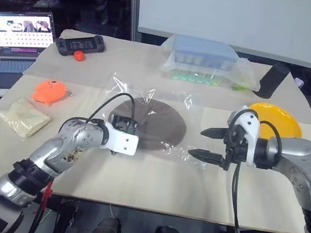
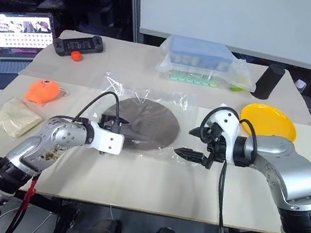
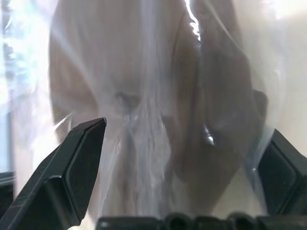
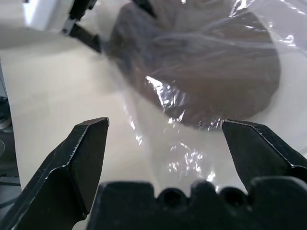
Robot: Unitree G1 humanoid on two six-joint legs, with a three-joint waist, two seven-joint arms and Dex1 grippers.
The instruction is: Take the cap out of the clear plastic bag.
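One dark brown cap [image 1: 153, 123] lies flat inside one clear plastic bag [image 1: 188, 102], centre of frame on a pale table [image 1: 152, 180]. Two grippers flank it. Left gripper [image 1: 123, 128], centre-left, sits at the cap's left edge w/ fingers spread, plastic between them in the left wrist view; can't tell if it grips. Right gripper [image 1: 209, 143], centre-right, fingers wide apart, holding nothing, just beside the bag's right edge. Also on table: one yellow plate [image 1: 281, 119] right, one blue-lidded box [image 1: 204, 56] in its own bag top centre, one black cylinder [image 1: 272, 79] upper right, one orange toy [image 1: 51, 90] and one pale packet [image 1: 25, 117] left, one black controller [image 1: 81, 44] upper left. One laptop [image 1: 15, 43] far left.
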